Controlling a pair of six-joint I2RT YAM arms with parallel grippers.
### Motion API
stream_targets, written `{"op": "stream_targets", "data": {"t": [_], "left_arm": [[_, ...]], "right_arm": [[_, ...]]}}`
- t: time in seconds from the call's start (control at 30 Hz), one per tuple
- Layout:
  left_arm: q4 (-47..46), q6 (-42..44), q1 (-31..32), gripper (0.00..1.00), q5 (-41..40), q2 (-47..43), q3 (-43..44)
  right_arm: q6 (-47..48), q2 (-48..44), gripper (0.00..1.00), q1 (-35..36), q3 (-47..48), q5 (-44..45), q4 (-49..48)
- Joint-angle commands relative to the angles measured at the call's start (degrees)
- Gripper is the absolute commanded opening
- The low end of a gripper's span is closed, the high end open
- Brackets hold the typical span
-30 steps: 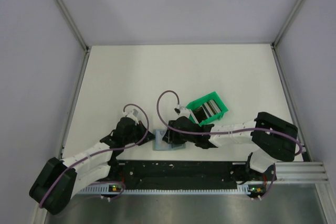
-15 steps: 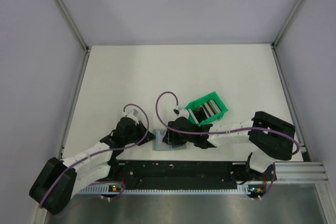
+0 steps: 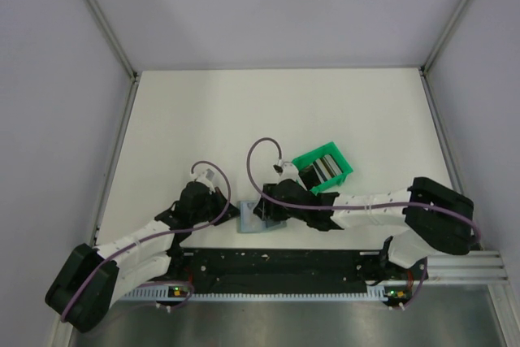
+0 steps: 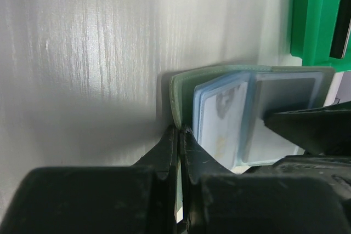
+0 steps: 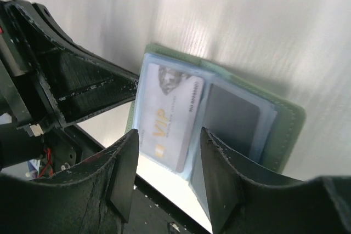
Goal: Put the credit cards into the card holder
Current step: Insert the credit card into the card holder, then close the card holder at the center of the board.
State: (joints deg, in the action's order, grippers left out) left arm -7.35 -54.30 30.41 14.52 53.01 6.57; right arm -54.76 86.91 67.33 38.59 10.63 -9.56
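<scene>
The card holder (image 5: pixel 285 130) lies open near the table's front edge, its light blue sleeves up. A whitish credit card (image 5: pixel 171 114) marked VIP lies on the left sleeve and a grey card (image 5: pixel 230 116) sits in the right one. My left gripper (image 4: pixel 180 131) is shut on the card holder's (image 4: pixel 181 89) grey-green cover at its left edge. My right gripper (image 5: pixel 170 163) hovers open just above the whitish card, its fingers straddling the card's near end without touching it. From above, both grippers (image 3: pixel 233 214) (image 3: pixel 270 210) meet over the card holder (image 3: pixel 252 225).
A bright green plastic bin (image 3: pixel 322 168) stands just behind and right of the card holder, with more cards (image 3: pixel 323 170) upright in it. The black base rail (image 3: pixel 276 264) runs close in front. Metal frame posts border the table.
My right gripper's jaws have spread wider around the whitish card and lifted slightly, and the right arm's elbow has swung out to the right. The left gripper and card holder stayed put.
</scene>
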Motion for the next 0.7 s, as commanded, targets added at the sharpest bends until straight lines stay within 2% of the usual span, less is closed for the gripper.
{"op": "stream_targets", "data": {"t": [0.0,0.23,0.67], "left_arm": [[0.06,0.87,-0.09,0.0,-0.46,-0.02,-0.59],[0.32,0.87,-0.09,0.0,-0.55,-0.1,-0.42],[0.94,1.13,-0.09,0.0,-0.64,-0.1,0.29]], "right_arm": [[4.13,-5.52,0.49,-0.01,2.01,8.69,6.3],[5.19,-9.39,0.5,-0.01,3.16,16.69,17.2],[3.43,-10.09,0.44,-0.01,2.28,18.45,22.74]]}}
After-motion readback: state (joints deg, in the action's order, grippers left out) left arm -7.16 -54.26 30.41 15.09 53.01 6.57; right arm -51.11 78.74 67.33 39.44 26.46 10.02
